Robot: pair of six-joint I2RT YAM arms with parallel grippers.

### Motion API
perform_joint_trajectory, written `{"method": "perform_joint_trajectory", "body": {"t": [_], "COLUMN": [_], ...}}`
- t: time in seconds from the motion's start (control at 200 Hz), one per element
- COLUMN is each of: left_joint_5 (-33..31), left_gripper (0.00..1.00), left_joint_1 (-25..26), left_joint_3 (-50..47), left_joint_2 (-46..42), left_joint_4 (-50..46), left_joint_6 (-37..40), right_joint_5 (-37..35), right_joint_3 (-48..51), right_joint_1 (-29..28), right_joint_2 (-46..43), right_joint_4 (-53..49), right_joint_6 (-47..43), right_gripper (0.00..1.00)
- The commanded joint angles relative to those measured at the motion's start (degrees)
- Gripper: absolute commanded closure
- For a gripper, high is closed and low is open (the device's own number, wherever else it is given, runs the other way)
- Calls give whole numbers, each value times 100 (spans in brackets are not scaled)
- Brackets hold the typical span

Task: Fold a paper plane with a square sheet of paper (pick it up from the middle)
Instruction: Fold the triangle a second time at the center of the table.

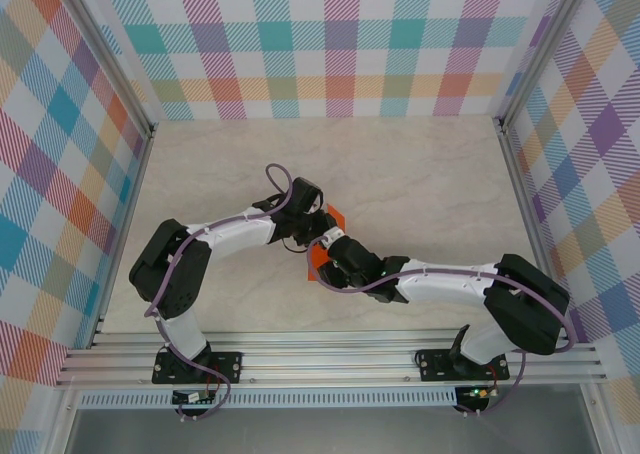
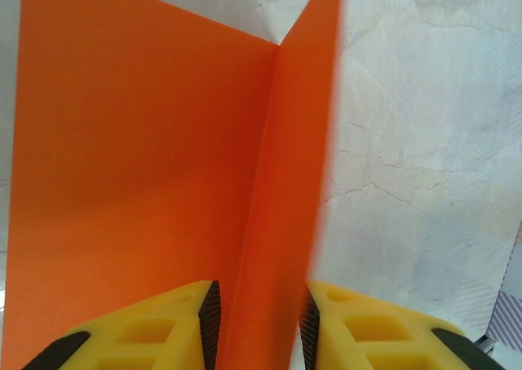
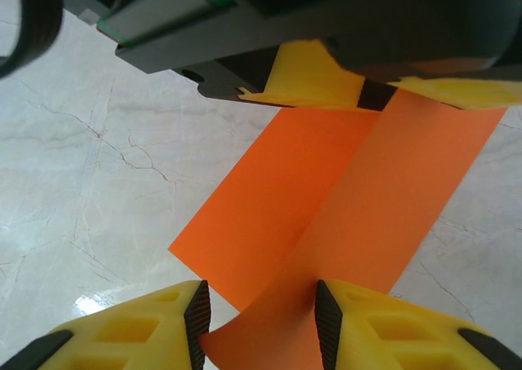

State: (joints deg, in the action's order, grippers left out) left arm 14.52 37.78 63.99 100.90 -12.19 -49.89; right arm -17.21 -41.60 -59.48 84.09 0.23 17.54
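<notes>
— Top external first: seeing the square sheet of paper (image 1: pixel 334 217) mid-tabletop (image 1: pixel 420 174), already creased?
— Yes. Tented along a ridge running roughly 12 to 6 o'clock, probably to set the centre fold.
— Left tool (image 2: pixel 259 313)?
— Narrow, straddling the ridge at the 12 o'clock end, likely steadying it. Can't tell whether truly pinched.
— Right tool (image 3: pixel 261 313)?
— Partly spread around the 6 o'clock edge; grip equally unclear.

- square sheet of paper (image 3: pixel 326 215): thin orange paper, matt, smooth, sharply creased
- tabletop (image 2: pixel 424 142): glossy, smooth, pale marble look with fine veins
- gripper fingers (image 3: pixel 122 329): moulded yellow plastic, matt
- pads (image 3: pixel 198 317): black, ribbed
- frame rails (image 1: pixel 330 346): bare brushed metal
- arm shells (image 1: pixel 240 236): smooth white plastic
</notes>
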Motion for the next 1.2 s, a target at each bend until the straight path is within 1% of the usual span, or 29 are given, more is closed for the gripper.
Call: {"method": "perform_joint_trajectory", "body": {"t": [0.0, 0.14, 0.205, 0.42, 0.53, 0.59, 0.65, 0.755, 0.79, 0.815, 0.965, 1.06, 1.195], "left_joint_5": [42, 39, 29, 2, 15, -3, -10, -62, -87, -106, -168, -247, -426], "left_gripper": [68, 68, 68, 71, 72, 72, 72, 72, 72, 72, 72, 72, 72], "left_joint_1": [-69, -69, -69, -69, -69, -69, -69, -69, -69, -69, -69, -69, -69], "left_joint_3": [118, 145, 138, 158, 174, 176, 176, 180, 176, 176, 184, 161, 99], "left_joint_2": [40, 52, 48, 62, 66, 54, 60, 36, 22, 18, -22, -70, -206], "left_joint_4": [-212, -230, -240, -275, -290, -309, -328, -324, -324, -514, -583, -635, -699], "left_joint_6": [76, 81, 89, 92, 101, 103, 118, 137, 142, 146, 160, 167, 165], "right_joint_5": [-67, -36, -36, -9, -162, -160, -104, -2, 28, 61, 204, 315, 662], "right_joint_3": [-231, -365, -408, -393, -430, -430, -436, -512, -546, -559, -614, -661, -884], "right_joint_1": [-37, -38, -40, -41, -43, -37, -41, -37, -38, -37, -37, -33, 12], "right_joint_2": [-51, -12, 2, -130, -106, -110, -134, -139, -131, -124, -113, -91, 124], "right_joint_4": [-298, -549, -642, -664, -791, -814, -819, -926, -980, -994, -1027, -1037, -1213], "right_joint_6": [91, 125, 142, 180, 214, 239, 254, 276, 274, 264, 243, 225, 185], "right_gripper": [62, 62, 61, 60, 64, 68, 70, 71, 72, 73, 78, 82, 92]}}
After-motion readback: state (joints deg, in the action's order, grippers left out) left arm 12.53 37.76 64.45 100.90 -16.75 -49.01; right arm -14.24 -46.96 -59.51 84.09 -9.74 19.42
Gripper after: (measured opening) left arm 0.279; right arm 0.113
